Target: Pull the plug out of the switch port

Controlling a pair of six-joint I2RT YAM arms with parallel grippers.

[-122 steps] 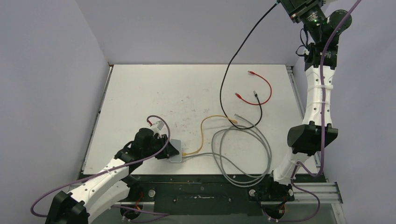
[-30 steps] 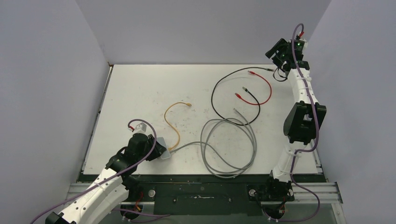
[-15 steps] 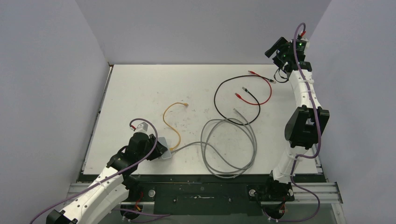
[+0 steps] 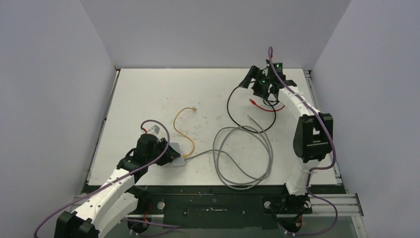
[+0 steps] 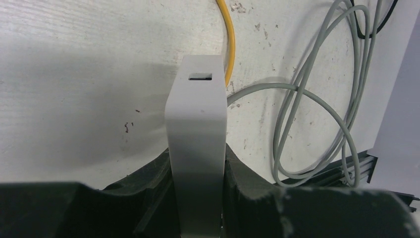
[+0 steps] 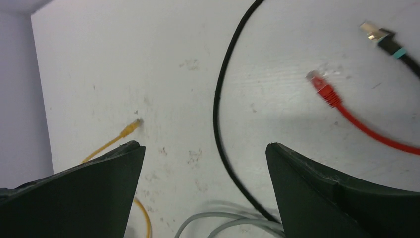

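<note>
The switch (image 5: pixel 197 124), a flat pale grey box, stands on edge between the pads of my left gripper (image 5: pixel 197 163), which is shut on it near the table's front left (image 4: pixel 173 150). A yellow cable (image 4: pixel 184 130) and a grey cable (image 4: pixel 200 154) both run into its far edge; their plugs are hidden behind the box in the left wrist view. My right gripper (image 6: pixel 204 146) hangs open and empty over the far right of the table (image 4: pixel 248 78), above a loose black cable (image 6: pixel 218 99).
A red cable (image 6: pixel 324 89) and the black cable's metal plug (image 6: pixel 377 33) lie loose at the far right. The yellow cable's free end (image 6: pixel 131 127) lies mid-table. Grey cable coils (image 4: pixel 242 158) fill the front centre. Walls close in on the left, back and right.
My right arm has swung left and down from the far right corner to over the black cable loop, its jaws opening wide. The black cable's end has shifted. The left gripper still holds the switch.
</note>
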